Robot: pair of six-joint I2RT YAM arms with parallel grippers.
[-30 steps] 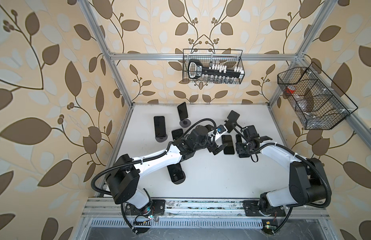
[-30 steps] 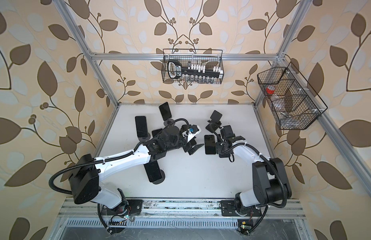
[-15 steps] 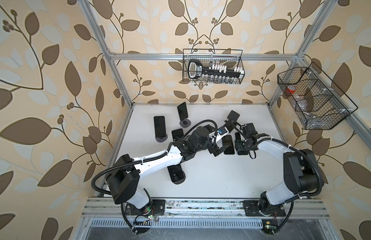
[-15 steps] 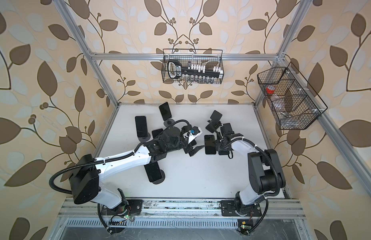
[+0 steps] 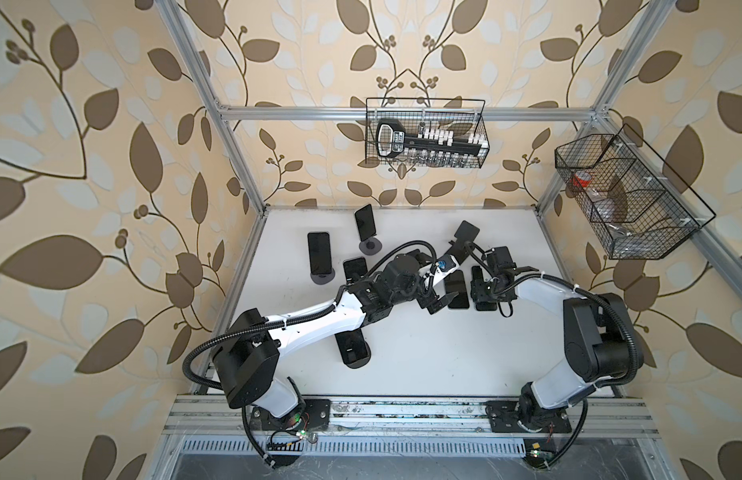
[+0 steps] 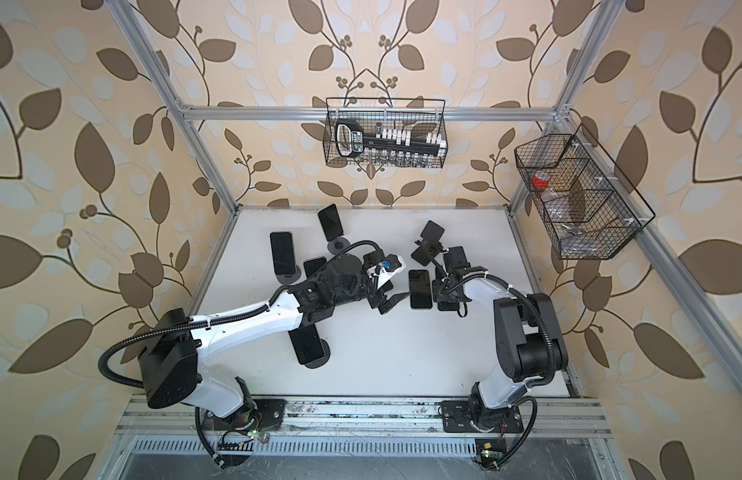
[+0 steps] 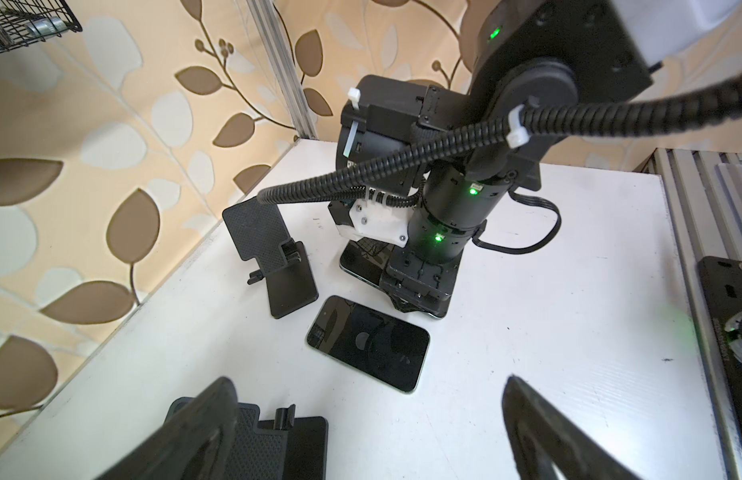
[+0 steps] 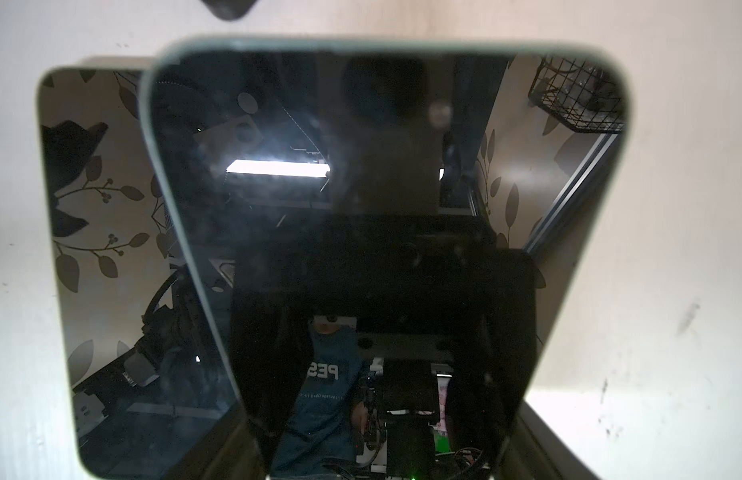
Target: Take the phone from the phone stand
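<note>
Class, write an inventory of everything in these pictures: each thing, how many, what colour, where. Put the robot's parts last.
Table: one, white, cell floor.
Phones on stands: at least three, black, table's left half.
Flat phone: one, black, mid-table.
Held phone: one, black, gripped beside flat phone.
Empty stands: two, black, near flat phone.
Wire baskets: two, black, back and right walls.
Arms: two, white and black, from front rail.
Left fingers: two, black, spread open over table.
Right fingers: two, black, shut on held phone.

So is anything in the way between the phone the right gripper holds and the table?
Nothing visible is. The right gripper holds the phone low over the table. A second phone lies flat close beside it, and an empty stand stands nearby.
</note>
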